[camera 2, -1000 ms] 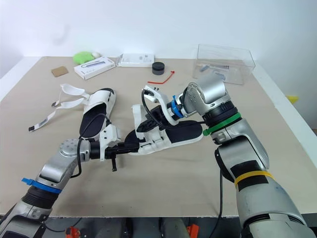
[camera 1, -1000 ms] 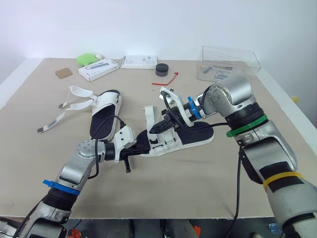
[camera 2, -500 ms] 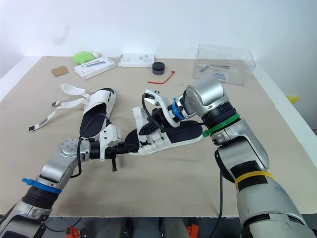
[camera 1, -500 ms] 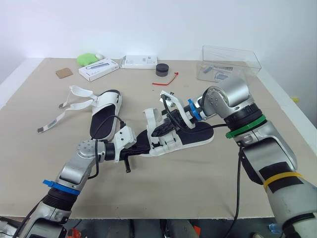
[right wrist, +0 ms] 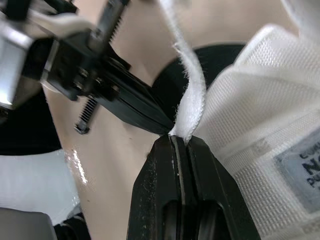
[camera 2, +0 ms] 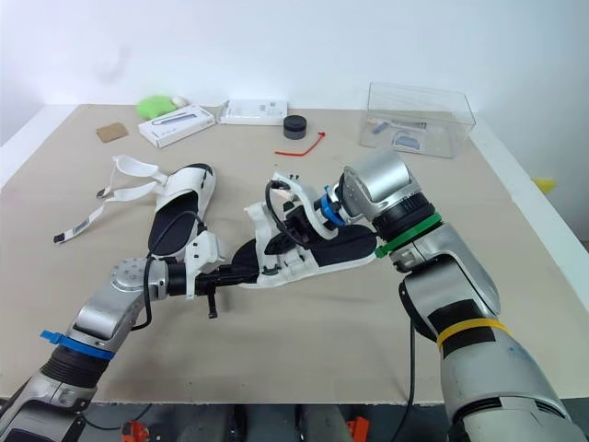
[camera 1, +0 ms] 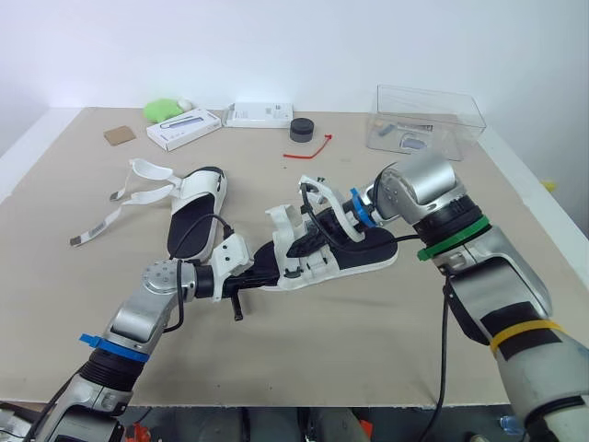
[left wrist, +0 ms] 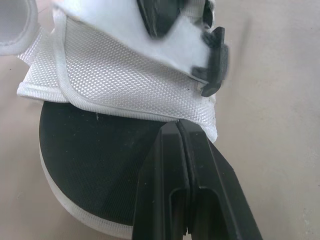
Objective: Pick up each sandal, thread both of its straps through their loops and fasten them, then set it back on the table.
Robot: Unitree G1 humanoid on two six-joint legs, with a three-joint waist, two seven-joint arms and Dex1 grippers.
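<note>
A white sandal with a black footbed [camera 1: 354,250] lies flat mid-table. My left gripper [camera 1: 271,266] is shut over its footbed; in the left wrist view the fingers [left wrist: 172,165] lie over the black footbed with their tips at the edge of the white mesh. My right gripper [camera 1: 306,242] is shut on a white strap end [right wrist: 189,95] over the sandal's front, close to the left gripper. A second sandal [camera 1: 195,210] lies flat to the left, with its loose straps [camera 1: 138,189] spread out on the table.
Along the back edge stand a clear plastic box [camera 1: 425,115], a black round puck [camera 1: 301,130], two white boxes [camera 1: 182,128] [camera 1: 259,114], a green object [camera 1: 161,109] and a brown square [camera 1: 118,135]. A red tie [camera 1: 308,150] lies behind the sandal.
My right gripper has moved down and a little toward the left gripper, drawing the strap lower over the sandal's front. The left arm and the second sandal have not moved.
</note>
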